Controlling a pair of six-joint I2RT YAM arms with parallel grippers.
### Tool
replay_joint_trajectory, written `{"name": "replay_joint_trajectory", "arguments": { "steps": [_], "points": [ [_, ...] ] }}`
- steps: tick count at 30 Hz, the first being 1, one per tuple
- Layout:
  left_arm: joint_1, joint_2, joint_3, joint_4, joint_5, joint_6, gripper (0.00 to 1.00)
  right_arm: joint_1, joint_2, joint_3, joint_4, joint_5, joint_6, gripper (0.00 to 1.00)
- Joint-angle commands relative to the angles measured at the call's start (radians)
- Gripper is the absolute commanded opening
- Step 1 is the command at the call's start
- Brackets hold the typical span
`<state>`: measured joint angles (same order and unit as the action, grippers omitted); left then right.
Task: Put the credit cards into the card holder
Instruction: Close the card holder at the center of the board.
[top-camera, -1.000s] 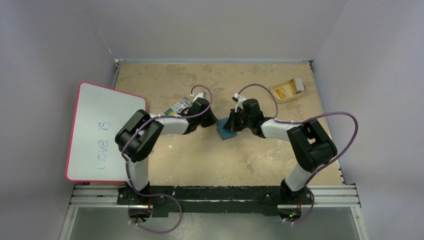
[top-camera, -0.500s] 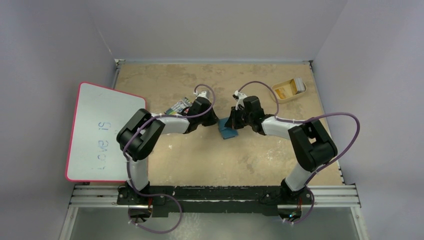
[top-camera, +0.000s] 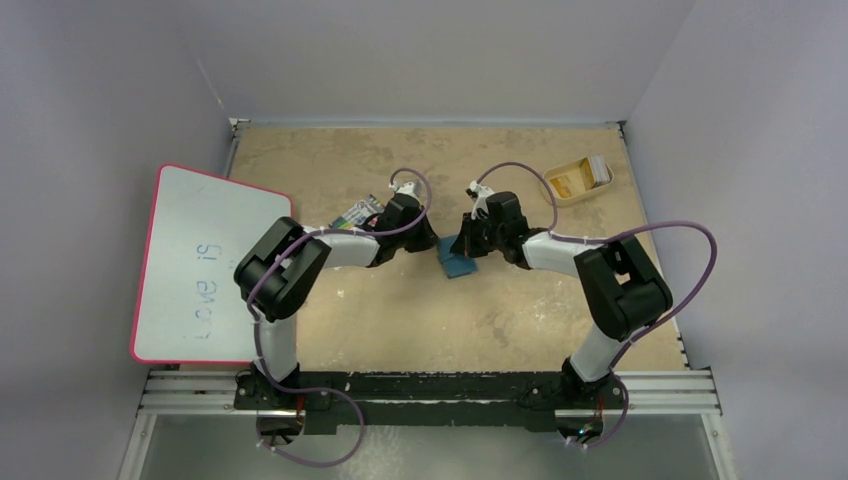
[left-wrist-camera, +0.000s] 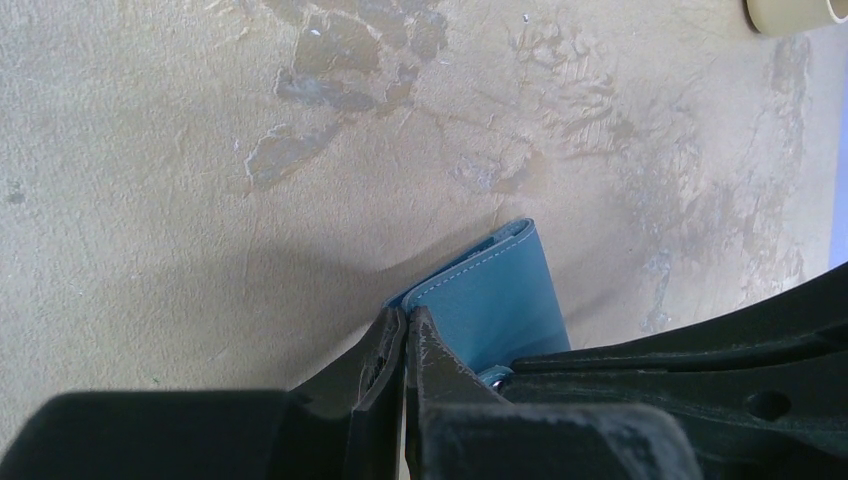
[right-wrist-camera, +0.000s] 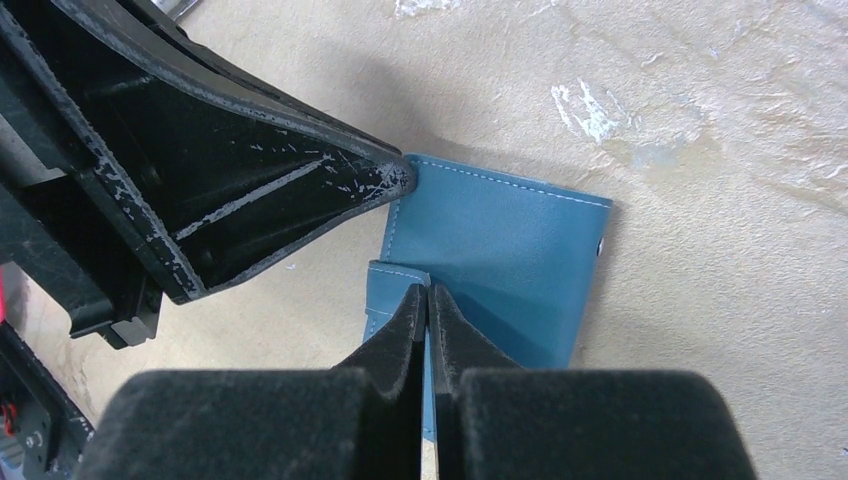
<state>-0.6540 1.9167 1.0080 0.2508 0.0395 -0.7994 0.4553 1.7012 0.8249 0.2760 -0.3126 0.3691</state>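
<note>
Showing pale stitching, teal card holder (right-wrist-camera: 500, 260)

Your left arm (top-camera: 340, 245) reaches out to the right and your right arm (top-camera: 555, 255) reaches out to the left. Both are bent at the elbow. They meet in the middle, tip to tip, low down. Your left gripper (left-wrist-camera: 405, 315) has its two fingers pressed tight together. Your right gripper (right-wrist-camera: 428, 292) is pinched closed too, just beside it.
</note>
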Motion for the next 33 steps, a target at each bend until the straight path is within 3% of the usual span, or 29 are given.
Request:
{"name": "replay_joint_trajectory", "arguments": {
  "steps": [1, 19, 33],
  "points": [
    [0.004, 0.015, 0.018, -0.025, 0.017, 0.037, 0.00, -0.021, 0.024, 0.002, -0.014, 0.085, -0.036, 0.00],
    [0.008, 0.012, 0.048, -0.076, -0.013, 0.070, 0.00, -0.024, -0.015, -0.087, -0.011, 0.099, -0.012, 0.00],
    [0.018, 0.043, 0.113, -0.114, 0.036, 0.121, 0.00, -0.024, -0.057, -0.034, -0.014, -0.034, 0.044, 0.00]
  ]
}}
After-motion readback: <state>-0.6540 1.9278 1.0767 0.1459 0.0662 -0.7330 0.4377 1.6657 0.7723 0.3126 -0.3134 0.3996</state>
